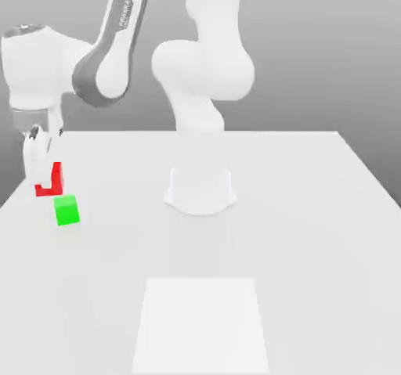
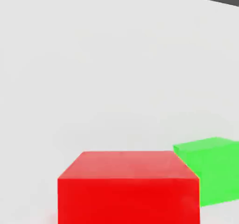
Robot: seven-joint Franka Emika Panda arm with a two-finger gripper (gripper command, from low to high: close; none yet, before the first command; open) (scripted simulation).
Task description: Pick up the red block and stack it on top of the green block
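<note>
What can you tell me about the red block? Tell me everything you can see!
The red block is a small bright red cube with plain, matte faces and sharp edges. In the exterior view it is at the view's left side of the white table, partly covered by the robot's gripper, whose white fingers are not holding it. It sits just above and behind the green block; whether the two touch cannot be told. In the hand view the red block looks level, with the green block beside it.

Faint vertical lettering on arm [image 1: 124, 13], not readable.
</note>
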